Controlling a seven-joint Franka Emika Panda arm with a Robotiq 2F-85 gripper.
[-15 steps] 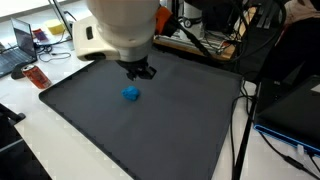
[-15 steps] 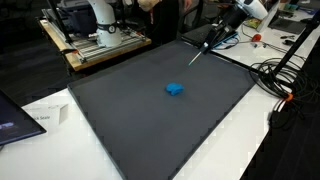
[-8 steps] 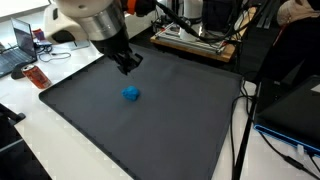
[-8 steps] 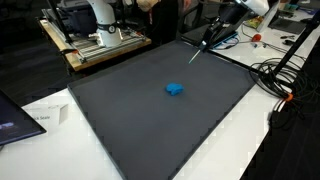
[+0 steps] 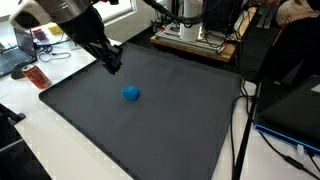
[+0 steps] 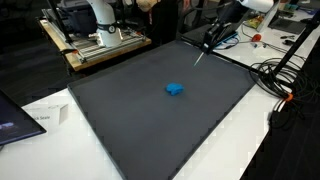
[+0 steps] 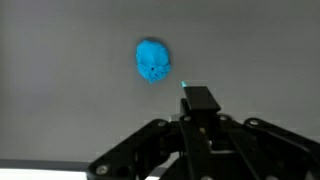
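A small crumpled blue object (image 5: 131,94) lies near the middle of a dark grey mat (image 5: 160,135), also seen from the opposite side (image 6: 175,89) and in the wrist view (image 7: 152,61). My gripper (image 5: 112,63) hangs above the mat's far-left part, apart from the blue object and up off the surface. In the wrist view the black fingers (image 7: 200,100) are closed on a thin, pale blue-green stick, and the blue object sits just beyond and left of their tip. From the opposite side the gripper (image 6: 203,48) shows as a thin dark point over the mat's far edge.
A laptop (image 5: 14,56) and a red item (image 5: 37,77) sit on the white table left of the mat. Equipment and cables (image 5: 195,35) crowd the back. Cables (image 6: 275,80) lie right of the mat (image 6: 140,125), with a laptop corner (image 6: 15,122) at the near left.
The arm has swung left and away from above the blue object, with the gripper staying shut on the stick. The blue object has not moved.
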